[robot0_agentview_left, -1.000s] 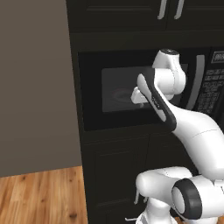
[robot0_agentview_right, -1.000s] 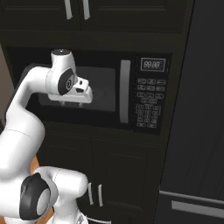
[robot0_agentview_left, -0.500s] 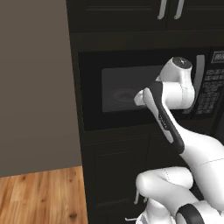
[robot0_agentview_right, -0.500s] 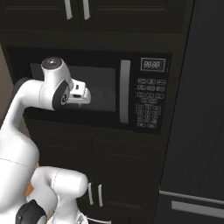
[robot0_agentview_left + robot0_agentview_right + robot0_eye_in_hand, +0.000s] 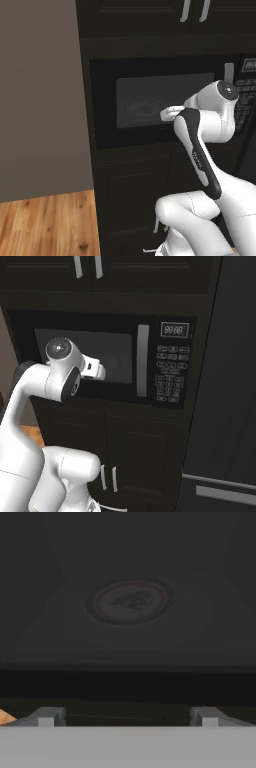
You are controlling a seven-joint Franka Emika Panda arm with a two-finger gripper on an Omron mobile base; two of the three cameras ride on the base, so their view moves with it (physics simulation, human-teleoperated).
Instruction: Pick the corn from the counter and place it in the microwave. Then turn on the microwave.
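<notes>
Black built-in microwave [image 5: 100, 358] set in dark cabinetry, door shut, grey window facing the base. Curved silver door handle [image 5: 143, 360] stands vertical at the right edge of the window; keypad [image 5: 170, 376] with lit display [image 5: 174, 330] to the right of that. White arm rises in front of the lower cabinet doors and bends toward the window. Gripper [image 5: 129, 716] points at the door glass, close in front of its lower part; in the hand view its two finger tips [image 5: 47, 716] sit far apart at opposite sides of the bottom edge, so the jaws stand wide with nothing between them. Through the dim glass the red-ringed turntable plate [image 5: 130, 602] shows, with a dark smudge at its centre, too murky to identify; the same ring shows faintly in the left base view [image 5: 145, 107]. Corn cannot be picked out anywhere through the glass. Wood floor [image 5: 45, 225] and a plain grey-brown wall [image 5: 40, 95] lie left of the cabinetry. Upper cabinet handles [image 5: 87, 266] above the microwave.
</notes>
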